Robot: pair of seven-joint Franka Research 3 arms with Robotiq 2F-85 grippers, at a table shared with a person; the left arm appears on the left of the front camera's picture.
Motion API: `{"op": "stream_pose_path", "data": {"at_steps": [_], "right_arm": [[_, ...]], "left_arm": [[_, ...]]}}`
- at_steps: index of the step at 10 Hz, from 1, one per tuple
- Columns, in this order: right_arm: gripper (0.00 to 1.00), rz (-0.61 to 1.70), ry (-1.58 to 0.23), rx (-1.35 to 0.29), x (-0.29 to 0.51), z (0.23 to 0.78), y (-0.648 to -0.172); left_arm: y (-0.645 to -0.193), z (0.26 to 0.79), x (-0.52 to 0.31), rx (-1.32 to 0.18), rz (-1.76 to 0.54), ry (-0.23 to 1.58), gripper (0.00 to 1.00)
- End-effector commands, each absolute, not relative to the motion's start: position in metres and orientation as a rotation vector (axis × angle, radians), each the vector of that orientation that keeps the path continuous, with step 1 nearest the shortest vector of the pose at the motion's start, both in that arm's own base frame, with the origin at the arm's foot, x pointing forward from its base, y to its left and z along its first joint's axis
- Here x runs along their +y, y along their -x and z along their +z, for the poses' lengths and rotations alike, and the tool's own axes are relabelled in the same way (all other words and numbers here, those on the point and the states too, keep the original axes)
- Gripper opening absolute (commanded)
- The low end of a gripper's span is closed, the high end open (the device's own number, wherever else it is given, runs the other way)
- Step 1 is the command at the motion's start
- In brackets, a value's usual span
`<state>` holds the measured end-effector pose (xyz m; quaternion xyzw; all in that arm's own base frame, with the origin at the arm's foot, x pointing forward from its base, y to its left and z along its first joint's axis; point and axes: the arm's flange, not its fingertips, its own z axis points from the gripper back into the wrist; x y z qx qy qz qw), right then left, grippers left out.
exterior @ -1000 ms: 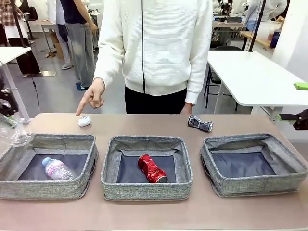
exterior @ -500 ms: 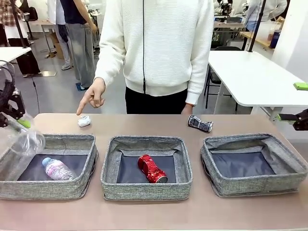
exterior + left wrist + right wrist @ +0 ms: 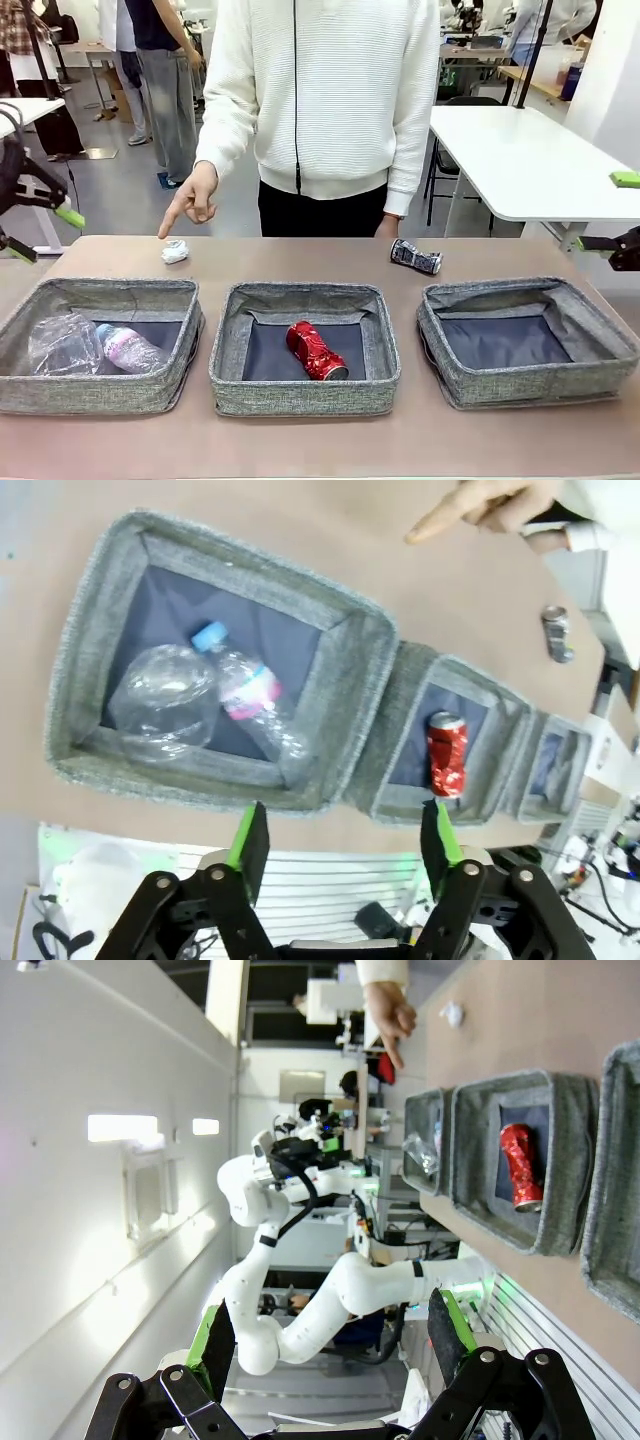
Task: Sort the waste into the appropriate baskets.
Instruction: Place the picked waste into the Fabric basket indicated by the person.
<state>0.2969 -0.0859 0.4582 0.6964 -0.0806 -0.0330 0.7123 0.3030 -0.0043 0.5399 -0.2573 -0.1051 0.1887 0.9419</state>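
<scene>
Tan tabletop (image 3: 300, 440), grey woven bins (image 3: 305, 395), white table (image 3: 520, 160) behind.
Your left gripper (image 3: 345, 820) is spread, empty; clear plastic cup (image 3: 160, 705) sits in the end bin (image 3: 350, 680) beyond its fingertips; right gripper (image 3: 331, 1310) spread too.

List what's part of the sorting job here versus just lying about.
Job: left basket, holding clear cup and bottle; middle basket, holding red can; right basket; dark can and paper wad on the table.
Lying about: white side table.
</scene>
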Motion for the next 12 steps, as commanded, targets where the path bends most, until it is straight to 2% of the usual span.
{"op": "stream_pose_path", "data": {"at_steps": [1, 2, 4, 5, 6, 9, 10, 12], "right_arm": [[1.00, -0.066, -1.563, -0.194, -0.085, 0.462, -0.298], [1.00, -0.066, -1.563, -0.194, -0.085, 0.462, -0.298], [1.00, -0.066, -1.563, -0.194, -0.085, 0.462, -0.298], [1.00, -0.066, -1.563, -0.194, -0.085, 0.462, -0.298], [1.00, -0.066, -1.563, -0.194, -0.085, 0.462, -0.298], [1.00, -0.066, -1.563, -0.194, -0.085, 0.462, -0.298], [1.00, -0.066, -1.563, -0.194, -0.085, 0.462, -0.298], [1.00, -0.066, -1.563, -0.194, -0.085, 0.462, -0.298]], "left_arm": [[-0.298, 0.549, 0.002, -0.169, 0.315, 0.682, 1.00], [-0.293, 0.559, -0.004, -0.091, 0.266, 0.794, 1.00], [-0.294, 0.582, -0.005, 0.137, 0.083, 1.280, 1.00], [-0.298, 0.589, 0.006, 0.159, -0.010, 1.565, 1.00], [-0.303, 0.582, 0.016, 0.139, -0.025, 1.659, 1.00], [-0.300, 0.526, 0.031, 0.160, 0.103, 1.644, 1.00], [-0.289, 0.519, 0.037, 0.092, 0.062, 1.481, 1.00], [-0.271, 0.517, 0.036, -0.071, -0.041, 1.038, 1.00]]}}
